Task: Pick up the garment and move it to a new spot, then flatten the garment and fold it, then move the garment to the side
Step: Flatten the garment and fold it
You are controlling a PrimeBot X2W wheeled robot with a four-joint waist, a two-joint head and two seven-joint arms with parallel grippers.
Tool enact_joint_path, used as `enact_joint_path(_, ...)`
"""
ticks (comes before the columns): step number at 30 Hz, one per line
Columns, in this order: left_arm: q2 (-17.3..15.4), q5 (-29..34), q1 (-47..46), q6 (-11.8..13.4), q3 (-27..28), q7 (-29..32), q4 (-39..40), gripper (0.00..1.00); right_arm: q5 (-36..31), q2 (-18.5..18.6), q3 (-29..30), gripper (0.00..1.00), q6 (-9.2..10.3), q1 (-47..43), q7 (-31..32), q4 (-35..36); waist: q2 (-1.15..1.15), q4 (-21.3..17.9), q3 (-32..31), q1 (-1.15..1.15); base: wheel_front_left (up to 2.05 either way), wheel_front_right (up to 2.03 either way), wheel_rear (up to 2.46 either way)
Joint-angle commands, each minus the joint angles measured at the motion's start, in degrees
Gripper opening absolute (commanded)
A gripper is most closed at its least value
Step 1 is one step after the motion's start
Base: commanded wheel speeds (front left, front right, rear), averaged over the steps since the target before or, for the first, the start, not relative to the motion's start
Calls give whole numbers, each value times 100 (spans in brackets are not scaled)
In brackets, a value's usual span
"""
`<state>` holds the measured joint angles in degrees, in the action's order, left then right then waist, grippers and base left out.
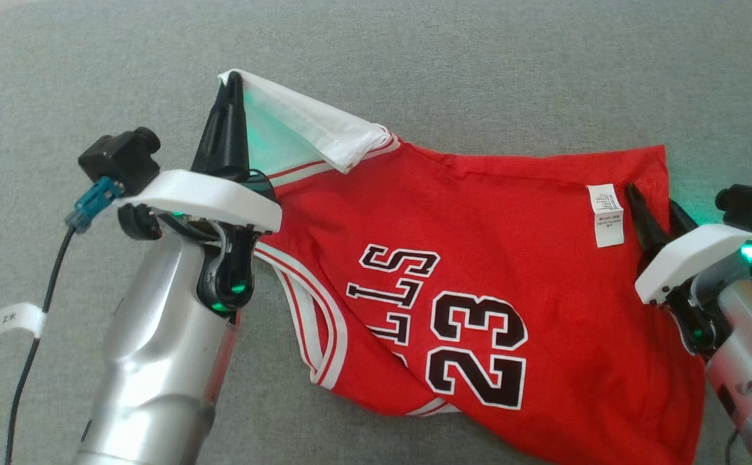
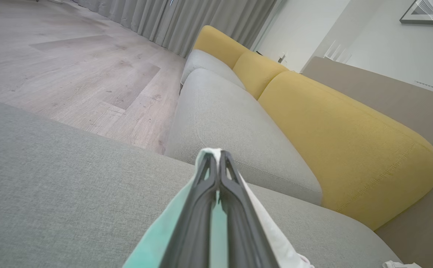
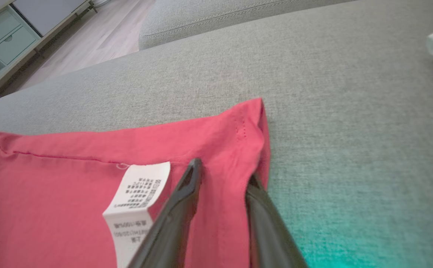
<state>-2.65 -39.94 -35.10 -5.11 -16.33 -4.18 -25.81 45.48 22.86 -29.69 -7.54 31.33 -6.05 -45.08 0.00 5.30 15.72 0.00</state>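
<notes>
Over on the grey cushion [image 1: 415,58], saw the red jersey [image 1: 511,258] spread out, number 23 facing up. Spotted the left pincer [image 1: 234,79] clamped tight on its flipped-up white corner at the far left. Caught the right pincer [image 1: 652,197] parted, straddling the jersey's right edge just beside the care label [image 1: 605,216].

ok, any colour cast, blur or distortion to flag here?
Head view: green LED spill on the white flap of the jersey by the left tool, soft overall. Left wrist view: teal tint on that fabric, sofa edges bowed. Right wrist view: teal cast on the grey cushion near the right tool, close fingers soft.
</notes>
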Motion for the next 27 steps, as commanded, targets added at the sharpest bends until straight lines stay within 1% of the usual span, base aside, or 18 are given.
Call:
enact_joint_path(1, -82, -25, -176, -34, 142, -57, 138, 0, 61, 50, -133, 45, 5, 82, -30, 60, 0, 16, 0, 0, 0, 0, 0)
enact_joint_path(2, -82, -30, -177, -35, 135, -61, 132, 0, 79, 58, -146, 40, 5, 95, -45, 48, 0, 23, -2, 0, 0, 0, 0)
enact_joint_path(3, -81, -35, -178, -37, 129, -65, 123, 0, 94, 66, -160, 27, 5, 105, -61, 35, 0, 28, -4, 0, 0, 0, 0)
enact_joint_path(4, -81, -37, -177, -38, 122, -67, 115, 0, 107, 75, -177, 1, 5, 115, -73, 21, 0, 32, -6, 0, 0, 0, 0)
enact_joint_path(8, -100, -43, -176, -39, 120, -100, 82, 0, 113, 123, -204, 0, 5, 198, -250, -39, 0, 23, -11, 0, 0, 0, 0)
enact_joint_path(11, -159, -35, -189, -49, 170, -237, 103, 0, 104, 156, -220, 0, 5, 294, -431, 4, 0, -46, -65, 0, 0, 0, 0)
enact_joint_path(14, -242, -83, -228, -92, 254, -426, 225, 0, 165, 246, -206, 0, 5, 386, -579, 223, 0, -146, -194, 0, 0, 0, 0)
enact_joint_path(17, -385, -142, -277, -130, 351, -551, 424, 0, 286, 441, -209, 0, 5, 428, -640, 622, 0, -261, -386, 0, 0, 0, 0)
enact_joint_path(18, -385, -142, -277, -130, 351, -551, 424, 0, 286, 441, -209, 0, 5, 428, -640, 622, 0, -261, -386, 0, 0, 0, 0)
enact_joint_path(23, -646, -292, -297, -157, 522, -521, 848, 0, 558, 978, -219, 0, 5, 301, -613, 1564, 0, -433, -776, 0, 0, 0, 0)
enact_joint_path(24, -686, -336, -259, -160, 537, -465, 946, 0, 586, 1107, -238, 0, 5, 226, -578, 1763, 0, -464, -858, 0, 0, 0, 0)
enact_joint_path(25, -762, -419, -104, -165, 514, -289, 1174, 0, 588, 1360, -246, 0, 5, 18, -505, 2104, 0, -514, -994, 0, 0, 0, 0)
enact_joint_path(27, -835, -478, 183, -130, 468, -86, 1449, 0, 552, 1575, -238, 0, 5, -285, -408, 2369, 0, -551, -1080, 0, 0, 0, 0)
